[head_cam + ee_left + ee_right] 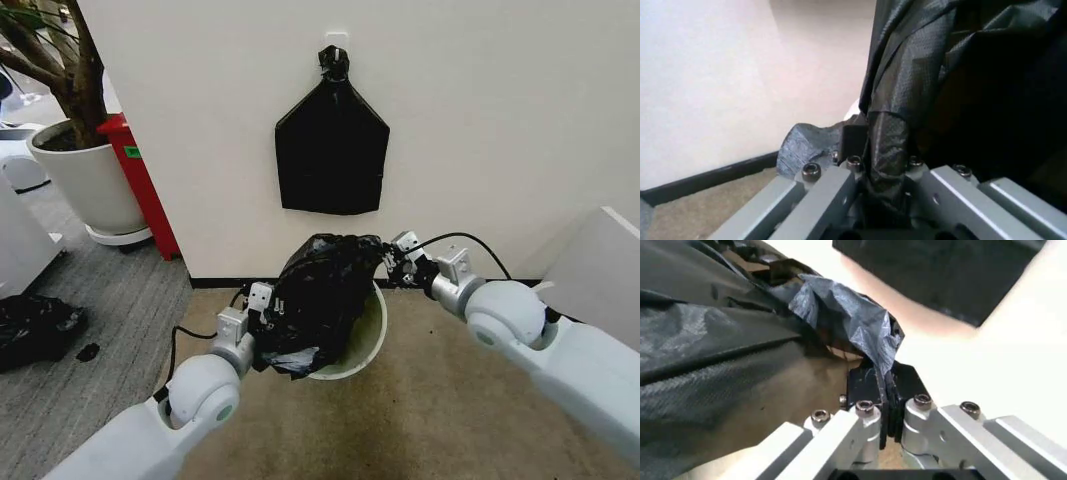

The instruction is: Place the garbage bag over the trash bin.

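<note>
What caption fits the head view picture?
Both grippers, left and right, hold the garbage bag over the trash bin.

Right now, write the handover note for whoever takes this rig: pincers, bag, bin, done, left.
Left pincer: shut on the garbage bag, pinching a bunched fold at the bag's left side, over the bin's left edge.
Right pincer: shut on the bag's upper right edge, above the bin's far right rim.
Trash bin: on the carpet by the wall, below the folded black bundle hanging there.
Done: bag gripped by both pincers and held over the bin's mouth.
Left: the bag is bunched, and the rim on the right is bare; the bag's mouth is not yet spread over the rim.
</note>
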